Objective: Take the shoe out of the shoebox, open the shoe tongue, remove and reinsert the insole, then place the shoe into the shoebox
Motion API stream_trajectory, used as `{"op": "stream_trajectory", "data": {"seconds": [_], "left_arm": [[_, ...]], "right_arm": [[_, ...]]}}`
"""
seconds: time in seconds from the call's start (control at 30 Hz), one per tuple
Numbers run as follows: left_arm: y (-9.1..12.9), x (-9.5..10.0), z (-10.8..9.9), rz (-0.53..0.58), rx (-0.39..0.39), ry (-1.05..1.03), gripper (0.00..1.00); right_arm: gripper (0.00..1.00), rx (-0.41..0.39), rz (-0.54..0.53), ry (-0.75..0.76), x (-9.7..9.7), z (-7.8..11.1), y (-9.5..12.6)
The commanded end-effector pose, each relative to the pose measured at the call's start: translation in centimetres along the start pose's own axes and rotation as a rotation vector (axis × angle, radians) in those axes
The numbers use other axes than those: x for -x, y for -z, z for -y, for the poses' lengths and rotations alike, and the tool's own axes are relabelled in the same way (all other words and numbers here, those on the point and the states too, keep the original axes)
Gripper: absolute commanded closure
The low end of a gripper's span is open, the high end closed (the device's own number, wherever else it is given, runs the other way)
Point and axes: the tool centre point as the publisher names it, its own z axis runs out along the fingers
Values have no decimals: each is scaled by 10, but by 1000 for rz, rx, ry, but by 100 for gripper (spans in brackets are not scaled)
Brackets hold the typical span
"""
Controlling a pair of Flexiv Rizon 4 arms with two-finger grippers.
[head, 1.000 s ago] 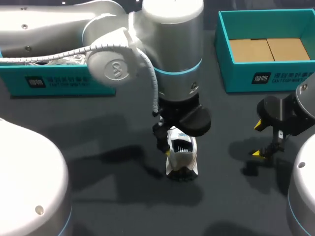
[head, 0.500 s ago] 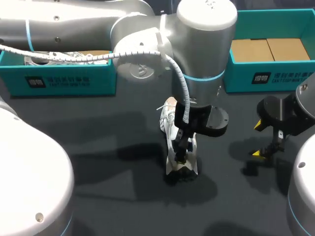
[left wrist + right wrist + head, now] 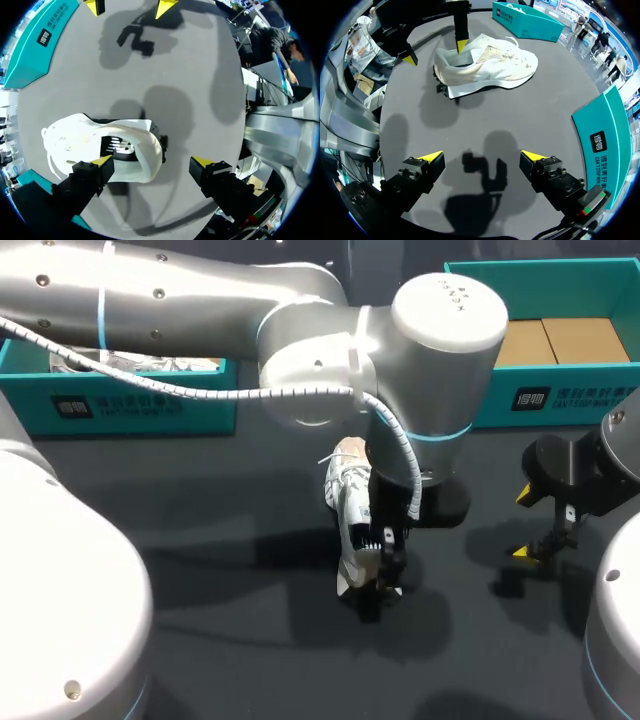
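White shoe [image 3: 75, 142] at one fingertip of left pincer [image 3: 152, 161]

shoe [image 3: 347, 502] partly behind left arm [image 3: 300, 330], left shoebox [image 3: 130, 405] mostly covered, right shoebox [image 3: 570, 395] cut off at edge

Shoe [image 3: 490, 67] matt cloth (rubbery sole); table [image 3: 250, 660] matt; left arm [image 3: 200, 290] satin metal.

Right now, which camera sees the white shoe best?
The right wrist view: the whole shoe shows side-on, laces to heel. In the head view my left arm hides part of it. The left wrist view shows it close, partly behind a finger of my left claw.
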Motion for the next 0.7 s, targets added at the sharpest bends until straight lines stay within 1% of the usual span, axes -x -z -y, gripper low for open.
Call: {"op": "stream_trajectory", "data": {"seconds": [0.03, 0.4, 0.7], "left_arm": [[-13, -1, -2, 14, -28, -11, 0], [-40, -2, -1, 54, -55, -36, 0], [-51, -2, -2, 54, -69, -64, 0]], "right_arm": [[0, 0, 3, 0, -2, 1, 1], [0, 0, 3, 0, -2, 1, 1], [0, 0, 3, 0, -2, 1, 1]]}}
